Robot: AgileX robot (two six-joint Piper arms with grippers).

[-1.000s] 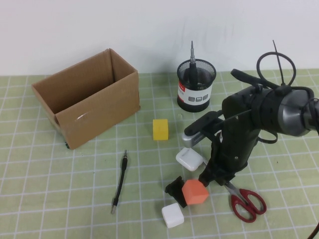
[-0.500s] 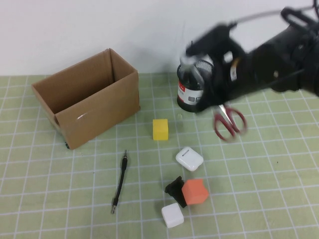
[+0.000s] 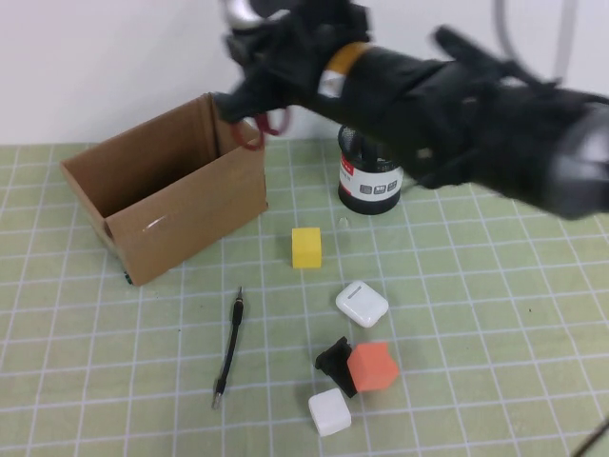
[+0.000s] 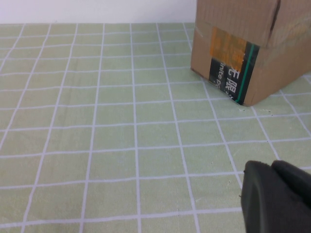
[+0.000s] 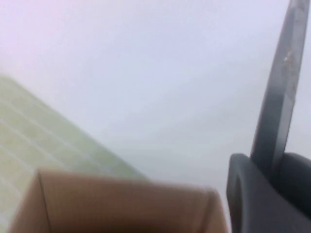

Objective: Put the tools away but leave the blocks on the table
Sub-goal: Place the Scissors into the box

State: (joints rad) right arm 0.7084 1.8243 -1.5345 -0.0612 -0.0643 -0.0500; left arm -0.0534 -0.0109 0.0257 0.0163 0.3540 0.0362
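Observation:
My right gripper [image 3: 259,95] is shut on the red-handled scissors [image 3: 255,131] and holds them in the air over the right wall of the cardboard box [image 3: 162,190]. In the right wrist view the steel blade [image 5: 283,82] sticks out from between the pads of the right gripper [image 5: 272,166], above the box rim [image 5: 121,201]. A thin black pen-like rod [image 3: 228,347] lies on the table [image 3: 495,314]. The yellow block [image 3: 306,247], orange block [image 3: 373,367], two white blocks [image 3: 362,303] [image 3: 329,412] and a black chunk [image 3: 333,360] rest on the grid. My left gripper [image 4: 272,167] hovers shut and empty well short of the box.
A black mesh pen cup [image 3: 373,176] with a white label stands behind the yellow block, partly covered by my right arm [image 3: 447,95]. The box lies open towards the top, at the left rear of the table. A white wall rises behind the table.
The right arm has lifted the scissors from the table at the front right, swung them past the mesh cup and carried them left to the box. The blocks and the rod have not moved.

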